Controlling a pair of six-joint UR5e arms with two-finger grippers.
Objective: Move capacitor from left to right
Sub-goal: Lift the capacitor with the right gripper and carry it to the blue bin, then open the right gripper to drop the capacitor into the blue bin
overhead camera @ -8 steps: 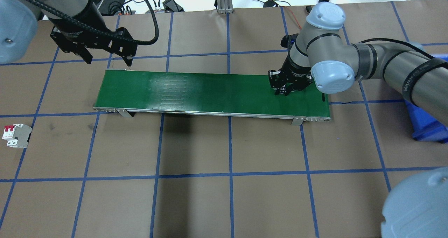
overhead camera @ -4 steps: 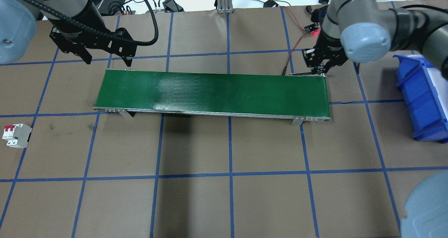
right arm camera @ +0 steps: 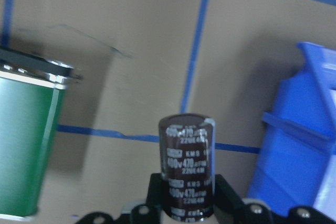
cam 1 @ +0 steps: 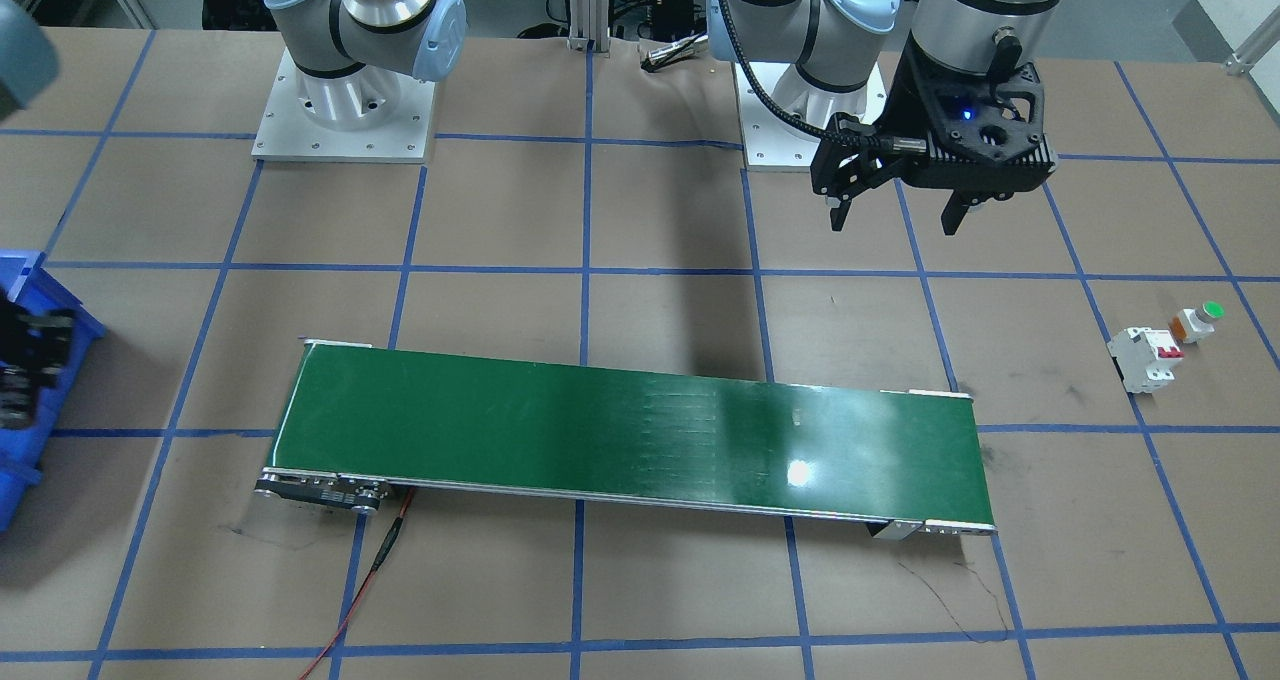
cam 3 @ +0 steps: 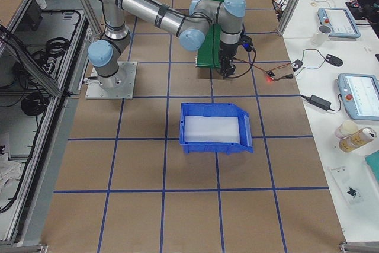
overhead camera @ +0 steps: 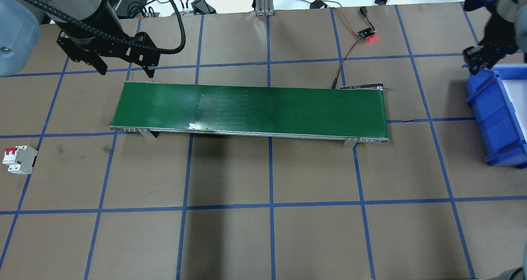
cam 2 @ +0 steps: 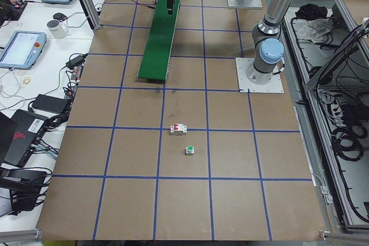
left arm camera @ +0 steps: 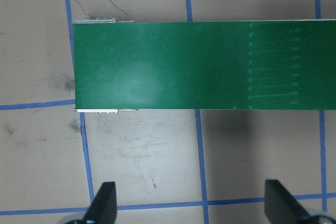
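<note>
Right end effector [overhead camera: 479, 61] clamped low on capacitor [right arm camera: 188, 156] | left end effector [overhead camera: 127, 71] apart, upper left | risk: capacitor may clip blue bin [right arm camera: 294, 171] wall, frame right, and slip.

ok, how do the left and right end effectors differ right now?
The left end effector is open and holds nothing; the right end effector is shut on the capacitor, which lies sideways in it. The left one hangs by the green conveyor's left end; the right one is past its other end, near the blue bin. Both are black two-finger units.
</note>
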